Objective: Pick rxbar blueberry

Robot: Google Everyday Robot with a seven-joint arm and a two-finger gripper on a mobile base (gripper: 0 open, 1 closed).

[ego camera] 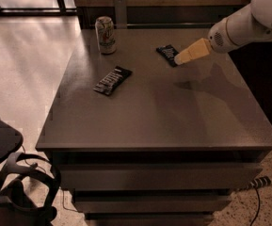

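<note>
The rxbar blueberry (166, 52) is a small flat dark bar lying toward the back of the grey table top (159, 112), right of centre. My gripper (181, 58), with pale tan fingers, reaches in from the right on a white arm and hovers just above the bar's right end, partly covering it. A longer black bar wrapper with white lettering (112, 80) lies left of centre. A can (106, 35) stands upright at the back left.
The table is a grey cabinet with drawers (149, 178) below its front edge. A dark wall and a post (120, 11) run along the back. A black headset and cables (18, 192) lie on the floor at the lower left.
</note>
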